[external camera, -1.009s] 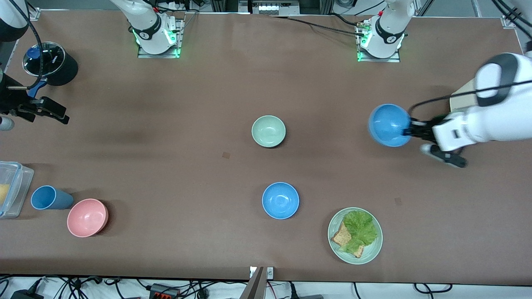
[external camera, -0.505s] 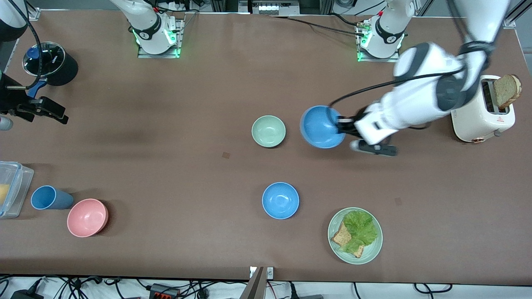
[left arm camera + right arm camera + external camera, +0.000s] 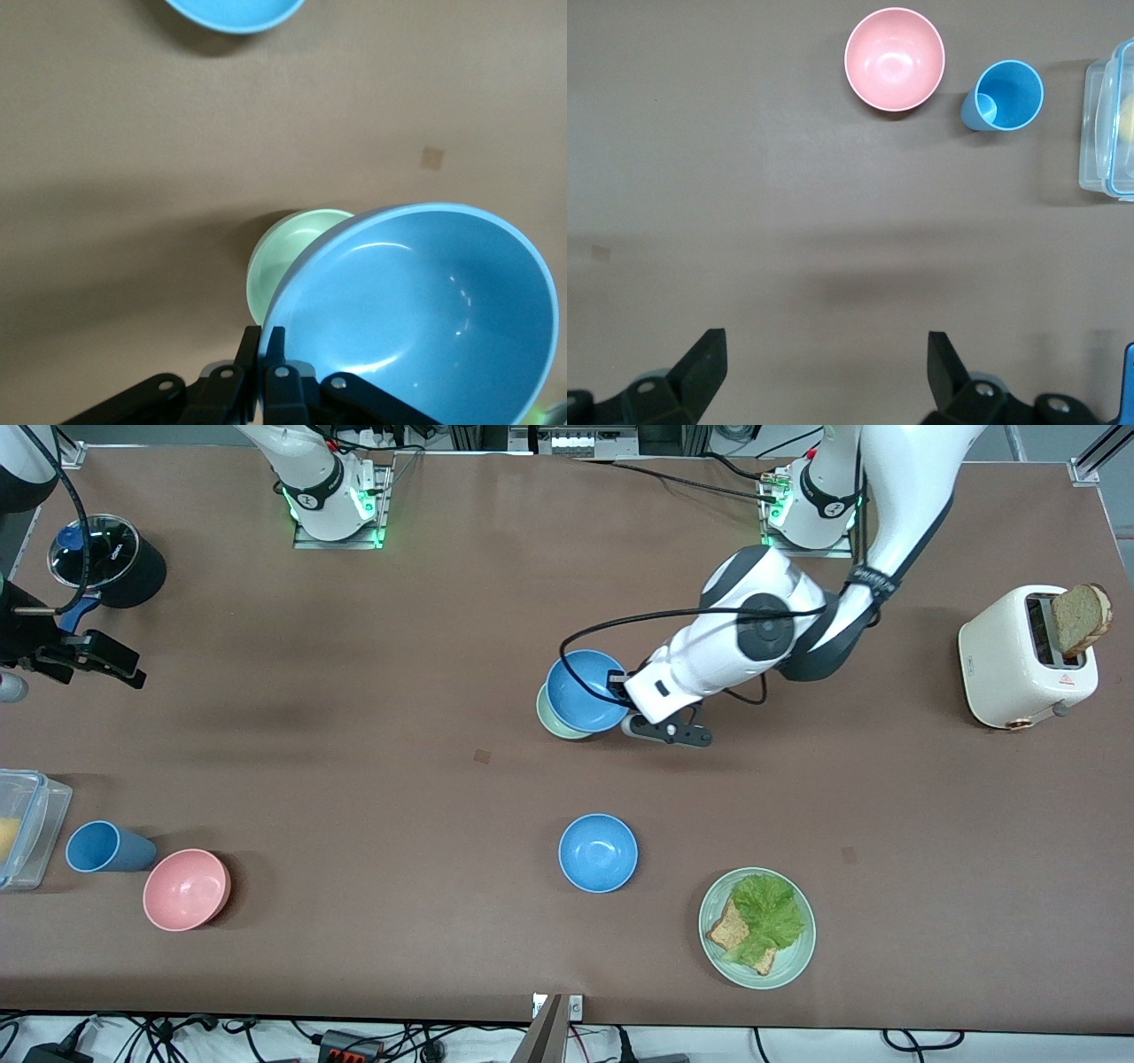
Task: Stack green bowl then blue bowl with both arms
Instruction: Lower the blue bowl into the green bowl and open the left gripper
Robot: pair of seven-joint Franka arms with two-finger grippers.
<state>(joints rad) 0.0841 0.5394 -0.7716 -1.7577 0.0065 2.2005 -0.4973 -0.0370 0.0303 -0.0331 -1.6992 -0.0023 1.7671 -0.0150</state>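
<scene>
The pale mint-green bowl (image 3: 553,725) sits upright at the table's middle, mostly covered from above. My left gripper (image 3: 622,690) is shut on the rim of a sky-blue bowl (image 3: 583,691) and holds it tilted just over the green bowl. In the left wrist view, the gripper (image 3: 264,335) pinches the blue bowl's (image 3: 425,319) rim, with the green bowl (image 3: 285,255) showing below it. I cannot tell whether the two bowls touch. A second blue bowl (image 3: 598,853) rests nearer the front camera. My right gripper (image 3: 111,666) is open and empty (image 3: 826,343), waiting at the right arm's end.
A pink bowl (image 3: 186,888), a blue cup (image 3: 102,847) and a clear container (image 3: 27,824) lie at the right arm's end. A green plate (image 3: 791,967) with lettuce and toast sits near the front. A white toaster (image 3: 1019,655) stands at the left arm's end.
My left arm has carried the blue bowl from near the toaster toward the table's middle, and it is now over the green bowl. The right arm has not moved.
</scene>
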